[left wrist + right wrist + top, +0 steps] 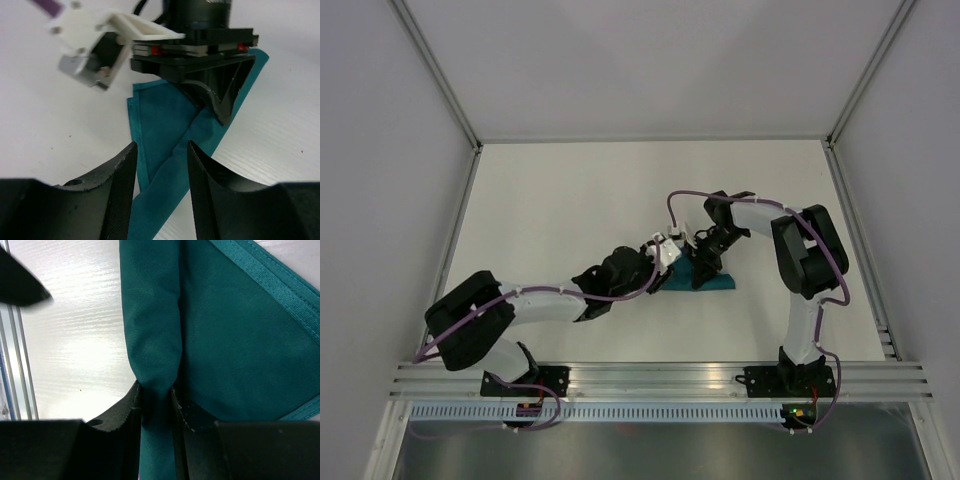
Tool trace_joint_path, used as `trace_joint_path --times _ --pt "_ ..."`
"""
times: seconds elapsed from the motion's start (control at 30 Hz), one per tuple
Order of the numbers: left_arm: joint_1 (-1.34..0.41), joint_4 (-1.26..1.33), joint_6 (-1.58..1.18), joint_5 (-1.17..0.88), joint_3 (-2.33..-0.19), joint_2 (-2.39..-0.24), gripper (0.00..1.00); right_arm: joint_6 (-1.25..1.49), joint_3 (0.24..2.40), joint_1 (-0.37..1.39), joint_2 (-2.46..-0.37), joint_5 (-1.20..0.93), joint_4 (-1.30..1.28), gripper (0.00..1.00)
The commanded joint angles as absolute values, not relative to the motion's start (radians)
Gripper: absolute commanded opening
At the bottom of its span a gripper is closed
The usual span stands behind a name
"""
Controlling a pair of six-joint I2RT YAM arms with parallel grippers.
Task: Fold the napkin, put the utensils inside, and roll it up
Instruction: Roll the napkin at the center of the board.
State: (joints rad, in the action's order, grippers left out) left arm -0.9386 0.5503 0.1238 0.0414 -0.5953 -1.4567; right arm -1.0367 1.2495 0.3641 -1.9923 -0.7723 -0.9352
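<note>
The right gripper (156, 392) pinches the rolled fold of the teal napkin (720, 285), lying on the table (570, 200) just 4 o'clock of centre, while the left gripper (161, 150) hovers above it, jaws partly apart.

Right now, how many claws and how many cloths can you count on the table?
Teal napkin: 1
Claws: 2 (left claw, right claw)
Total: 3
</note>
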Motion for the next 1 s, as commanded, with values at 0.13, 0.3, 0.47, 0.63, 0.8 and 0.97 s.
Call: trace_joint_path --times 0.13,0.3,0.47,0.63,0.8,0.97 --pt "-1.078 0.476 0.379 0.048 -0.747 -1.649 0.52 -1.066 1.235 0.373 -2.129 -0.638 -0.920 0.00" --pt "-1.123 0.459 0.442 0.064 -0.793 -1.756 0.56 -1.061 1.247 0.370 -2.137 -0.638 -0.927 0.01" --pt "-1.131 0.492 0.477 0.098 -0.782 -1.790 0.58 -1.060 1.247 0.370 -2.138 -0.635 -0.927 0.00" --pt "-1.131 0.488 0.523 0.132 -0.788 -1.833 0.60 -1.057 1.255 0.368 -2.144 -0.635 -0.931 0.00" --pt "-1.131 0.477 0.574 0.172 -0.788 -1.853 0.60 -1.054 1.259 0.368 -2.148 -0.632 -0.934 0.01" --pt "-1.131 0.425 0.597 0.164 -0.793 -1.865 0.55 -1.052 1.266 0.365 -2.151 -0.629 -0.940 0.01"
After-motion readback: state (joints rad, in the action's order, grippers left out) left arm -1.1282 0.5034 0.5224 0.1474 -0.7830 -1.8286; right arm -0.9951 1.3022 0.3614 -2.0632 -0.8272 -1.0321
